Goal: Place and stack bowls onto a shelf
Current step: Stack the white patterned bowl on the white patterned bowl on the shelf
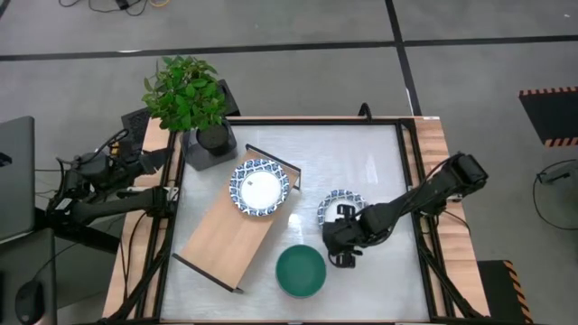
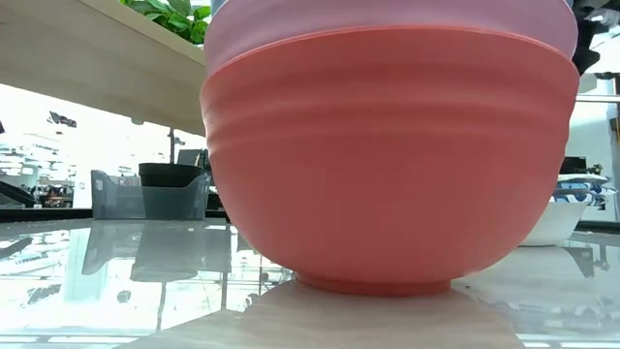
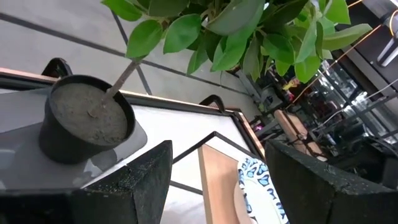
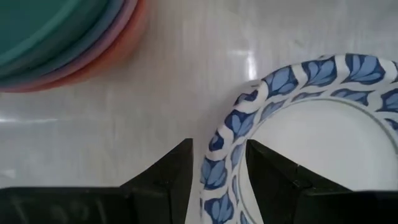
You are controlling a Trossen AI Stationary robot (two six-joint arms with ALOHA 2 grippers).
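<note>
One blue-and-white bowl (image 1: 259, 188) sits on the light-wood shelf (image 1: 221, 242), which lies slantwise on the table. A second blue-and-white bowl (image 4: 311, 124) rests on the tabletop. My right gripper (image 4: 219, 146) points down over its near-left rim, open, with one finger outside the rim and one over the inside; no touch shows. In the high view this gripper (image 1: 343, 244) covers part of that bowl (image 1: 341, 206). A stack of plain bowls, green on top (image 1: 300, 271) and red at the bottom (image 2: 387, 165), stands near the front. My left gripper (image 3: 217, 186) waits open off the table's left side.
A black plant pot (image 1: 212, 135) with a leafy plant (image 1: 185, 90) stands at the table's far left corner, beside the shelf's far end. Black frame rails (image 1: 411, 181) edge the table. Bare tabletop lies to the right of the second patterned bowl and beyond it.
</note>
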